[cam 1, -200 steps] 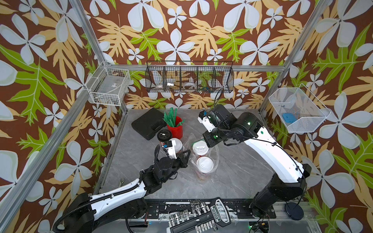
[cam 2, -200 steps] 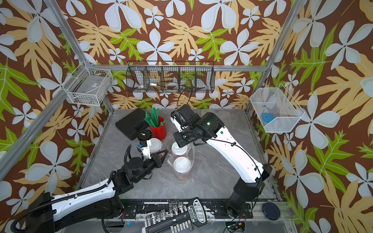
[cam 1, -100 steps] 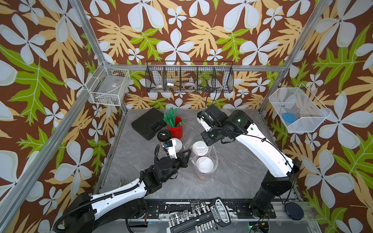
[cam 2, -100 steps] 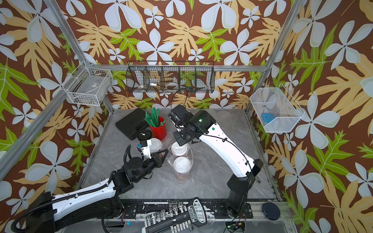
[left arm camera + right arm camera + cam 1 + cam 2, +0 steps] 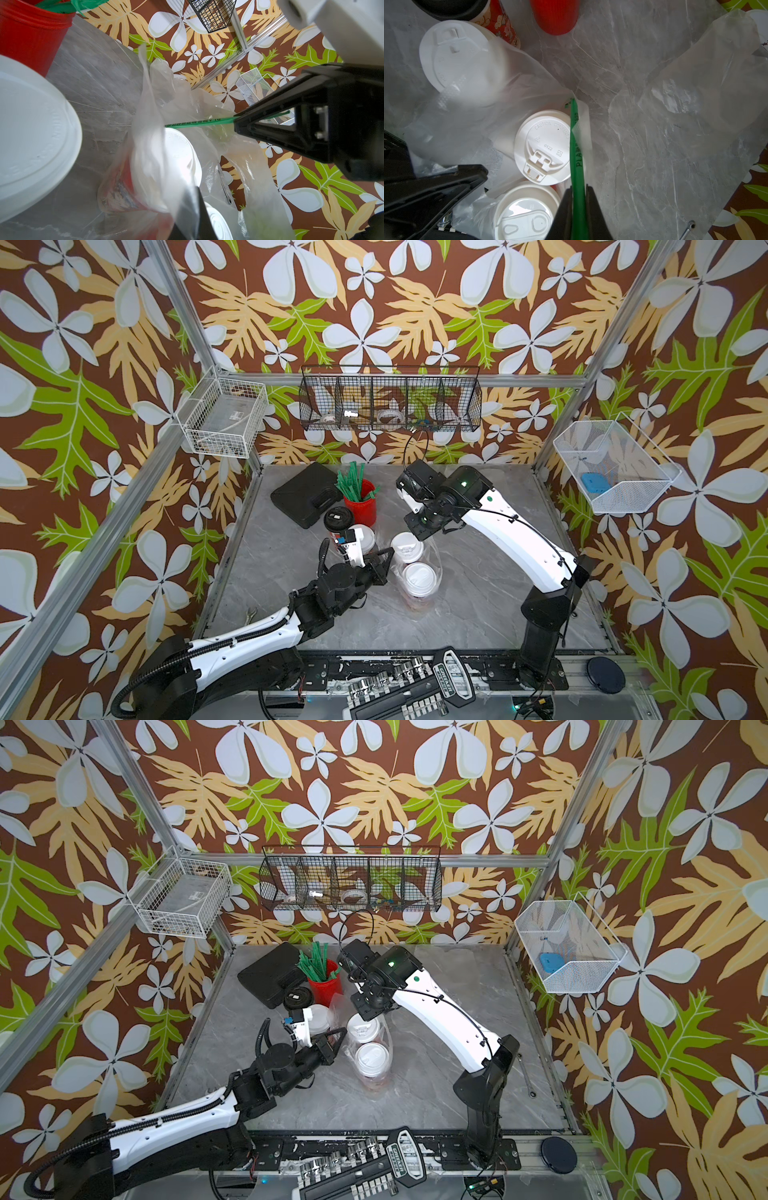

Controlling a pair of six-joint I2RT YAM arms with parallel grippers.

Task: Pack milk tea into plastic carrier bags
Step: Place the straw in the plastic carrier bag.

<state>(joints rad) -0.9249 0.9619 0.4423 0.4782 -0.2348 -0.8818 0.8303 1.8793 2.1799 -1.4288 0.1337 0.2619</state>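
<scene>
Red, white and green on a grey-veined table [image 5: 478,593].
Cups [image 5: 503,29] printed red-and-white, white lids, one black lid [image 5: 337,517]; beside it a red cup [image 5: 360,508]; green straw [image 5: 577,155]; clear bag [image 5: 456,128]; brown wall [image 5: 374,302], white flowers.

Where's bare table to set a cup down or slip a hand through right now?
Free: the front-middle table between the bag, the left arm and the right arm's base; and the left strip between the black case and the left arm. Crowded: around the red straw cup, lidded cups and bag.
</scene>
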